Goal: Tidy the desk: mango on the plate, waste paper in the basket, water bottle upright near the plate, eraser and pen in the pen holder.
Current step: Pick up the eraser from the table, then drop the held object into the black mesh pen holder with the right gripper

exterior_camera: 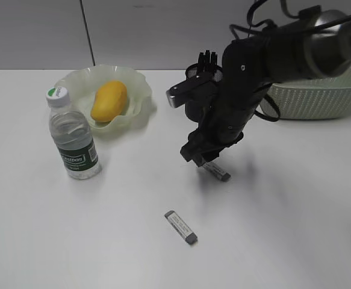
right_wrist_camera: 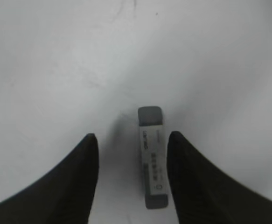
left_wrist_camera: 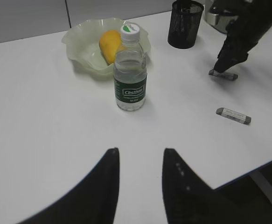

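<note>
Straddling one eraser near the desk's middle, the right gripper had its jaws spread. The left gripper hung spread near the front edge. A second eraser lay nearer that edge.

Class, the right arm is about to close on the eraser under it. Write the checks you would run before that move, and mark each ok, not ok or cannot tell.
1. Right gripper open: ok.
2. Eraser between the fingers: ok, though it lies close to one finger, off centre.
3. Eraser lying flat on the desk: ok.
4. Second eraser out of the way: ok, it lies apart, nearer the camera in the exterior view.
5. Pen holder upright and open at the top: ok.
6. Left gripper out of the way: ok, open and empty, hovering short of the water bottle.
</note>
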`<state>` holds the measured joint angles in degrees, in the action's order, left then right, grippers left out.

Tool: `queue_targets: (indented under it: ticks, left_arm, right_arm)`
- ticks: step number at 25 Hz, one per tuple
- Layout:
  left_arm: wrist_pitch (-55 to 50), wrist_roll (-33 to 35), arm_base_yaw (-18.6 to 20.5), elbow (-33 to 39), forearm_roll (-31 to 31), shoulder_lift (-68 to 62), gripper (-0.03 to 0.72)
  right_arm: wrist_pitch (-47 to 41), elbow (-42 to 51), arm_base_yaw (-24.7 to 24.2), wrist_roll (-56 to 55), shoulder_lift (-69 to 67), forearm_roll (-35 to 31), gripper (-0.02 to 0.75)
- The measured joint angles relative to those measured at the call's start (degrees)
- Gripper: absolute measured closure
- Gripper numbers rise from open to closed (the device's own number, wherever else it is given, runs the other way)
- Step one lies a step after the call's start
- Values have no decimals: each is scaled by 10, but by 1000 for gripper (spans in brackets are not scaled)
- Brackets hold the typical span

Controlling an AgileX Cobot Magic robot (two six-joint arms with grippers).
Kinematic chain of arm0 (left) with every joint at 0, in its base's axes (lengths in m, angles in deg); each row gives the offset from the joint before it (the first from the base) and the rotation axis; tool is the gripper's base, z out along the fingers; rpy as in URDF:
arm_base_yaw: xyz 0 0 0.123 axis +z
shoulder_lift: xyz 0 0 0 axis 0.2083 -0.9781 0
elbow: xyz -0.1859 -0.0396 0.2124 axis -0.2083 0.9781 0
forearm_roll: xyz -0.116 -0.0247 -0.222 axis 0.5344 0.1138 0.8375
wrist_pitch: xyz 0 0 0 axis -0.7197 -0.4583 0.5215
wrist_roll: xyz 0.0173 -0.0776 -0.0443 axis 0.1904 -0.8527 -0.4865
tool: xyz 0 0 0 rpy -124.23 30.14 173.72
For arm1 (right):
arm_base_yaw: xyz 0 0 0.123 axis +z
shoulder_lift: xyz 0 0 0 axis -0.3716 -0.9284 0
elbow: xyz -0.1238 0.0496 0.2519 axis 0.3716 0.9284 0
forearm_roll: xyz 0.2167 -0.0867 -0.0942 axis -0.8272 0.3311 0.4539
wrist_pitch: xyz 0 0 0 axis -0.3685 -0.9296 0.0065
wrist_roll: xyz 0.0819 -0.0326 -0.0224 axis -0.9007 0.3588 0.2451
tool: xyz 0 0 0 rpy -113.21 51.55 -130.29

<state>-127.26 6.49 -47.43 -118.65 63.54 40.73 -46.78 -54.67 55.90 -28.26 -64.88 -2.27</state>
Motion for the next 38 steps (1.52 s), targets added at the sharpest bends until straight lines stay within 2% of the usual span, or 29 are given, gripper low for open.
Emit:
queue_targets:
  ticks: [5,7,11,13,14,16,18,20,24,26,28,30,33,34,36,38]
  left_arm:
    - [0,0,0,0,0,0,451]
    - [1,0,0,0,0,0,452]
    - [1,0,0,0,0,0,452]
    - [1,0,0,0,0,0,452]
    - [1,0,0,0,0,0,452]
    - [1,0,0,0,0,0,452]
    - [1,0,0,0,0,0,450]
    - [1,0,0,0,0,0,450]
    - [1,0,0,0,0,0,450]
    - [1,0,0,0,0,0,450]
    - [1,0,0,0,0,0,451]
    - [1,0,0,0,0,0,452]
    - [2,0,0,0,0,0,452]
    - [2,0,0,0,0,0,452]
    - [2,0,0,0,0,0,452]
    - [2,0,0,0,0,0,452]
  right_arm:
    - [-14,-9,2,1,-38,14,349]
    - [-18,-9,2,1,-44,19,378]
    - [-16,-9,2,1,-44,23,521]
    - [-16,-9,2,1,-44,23,633]
    - [-14,-9,2,1,-43,23,634]
    - [0,-8,2,1,-29,24,634]
    - [55,-7,1,-6,11,26,634]
    - [160,-7,-6,-19,56,32,634]
    - [438,-9,-36,-33,94,10,634]
    - [532,-9,-57,-33,79,-18,634]
    - [587,-8,-74,-33,48,-32,634]
    - [624,-7,-87,-33,17,-42,634]
    - [627,-6,-91,-34,-19,-50,627]
    - [624,-6,-91,-34,-27,-50,603]
    - [605,-6,-91,-34,-36,-51,497]
    - [580,-6,-91,-34,-36,-51,349]
